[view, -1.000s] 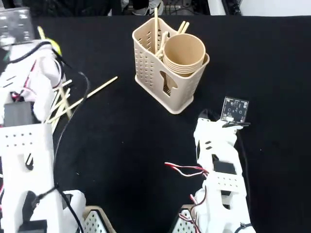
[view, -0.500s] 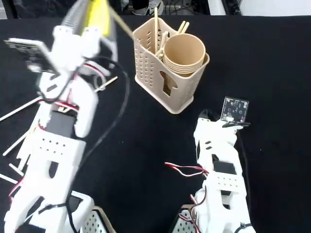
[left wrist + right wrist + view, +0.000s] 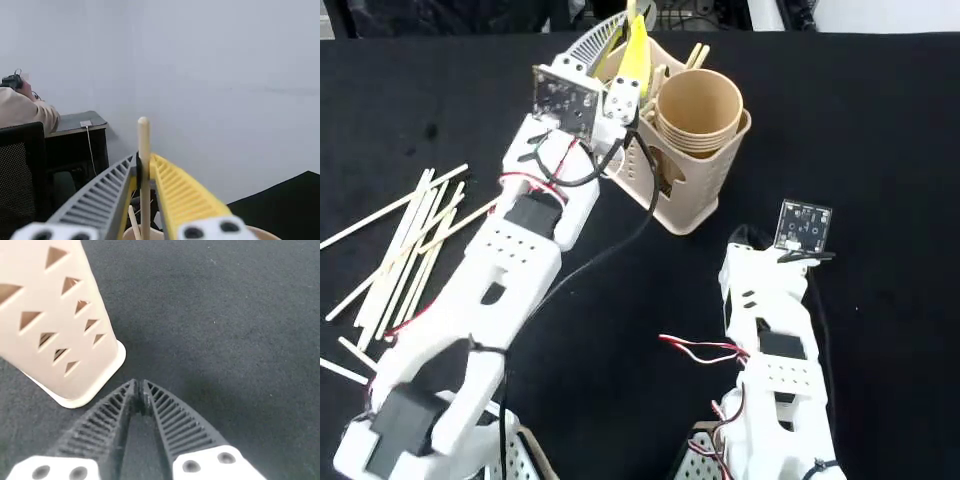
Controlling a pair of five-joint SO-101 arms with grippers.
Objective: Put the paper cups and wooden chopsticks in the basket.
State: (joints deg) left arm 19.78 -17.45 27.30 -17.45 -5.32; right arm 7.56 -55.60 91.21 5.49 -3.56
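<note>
My left gripper (image 3: pixel 620 40) hangs over the back corner of the beige basket (image 3: pixel 670 190), shut on a wooden chopstick (image 3: pixel 143 150) that stands upright between its grey and yellow fingers. A stack of paper cups (image 3: pixel 700 108) sits inside the basket, with a few chopsticks (image 3: pixel 697 54) leaning behind it. Several loose chopsticks (image 3: pixel 410 240) lie fanned on the black table at the left. My right gripper (image 3: pixel 139 390) is shut on nothing and hovers low over the table, just in front of the basket's base (image 3: pixel 75 390).
The right arm (image 3: pixel 770 320) lies along the table to the right of the basket, its camera board (image 3: pixel 805 225) sticking up. The left arm's body (image 3: pixel 510 270) crosses the table between the loose chopsticks and the basket.
The left arm has swung from the chopstick pile at the left up and across to the basket, carrying a chopstick. The right arm has not moved.
</note>
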